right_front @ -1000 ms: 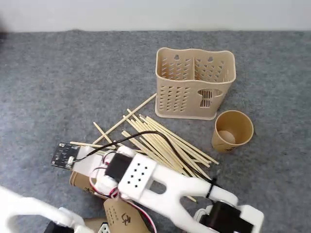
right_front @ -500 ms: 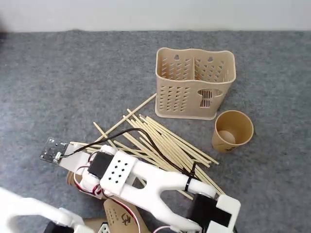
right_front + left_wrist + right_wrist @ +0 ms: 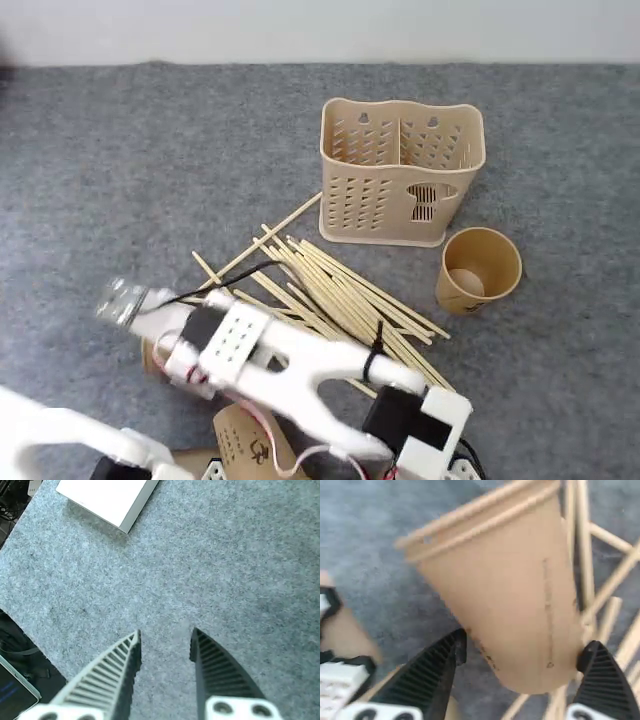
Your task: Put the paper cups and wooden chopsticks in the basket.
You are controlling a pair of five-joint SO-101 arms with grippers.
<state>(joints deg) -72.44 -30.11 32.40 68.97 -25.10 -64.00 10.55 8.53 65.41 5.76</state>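
Right gripper (image 3: pixel 525 647) astride paper cup (image 3: pixel 505 580), chopsticks (image 3: pixel 583 555) beneath

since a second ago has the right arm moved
Yes. In the high view the right arm has swung left, away from the upright paper cup beside the basket.

I am getting soft, even light from above in the high view. It is spreading across the grey felt (image 3: pixel 150 150) without hot spots. The basket (image 3: pixel 400 190) is casting only a faint shadow at its base. The upright paper cup (image 3: pixel 478 270) is holding shade inside its rim. The white arm (image 3: pixel 300 365) is showing bright but not glaring.

In the left wrist view the felt is looking brightly lit, a broad soft shadow is lying across part of it, and a white box (image 3: pixel 105 497) is nearly washing out.

In the right wrist view the lying paper cup (image 3: pixel 510 595) is catching warm light, while the felt around it is looking dimmer.
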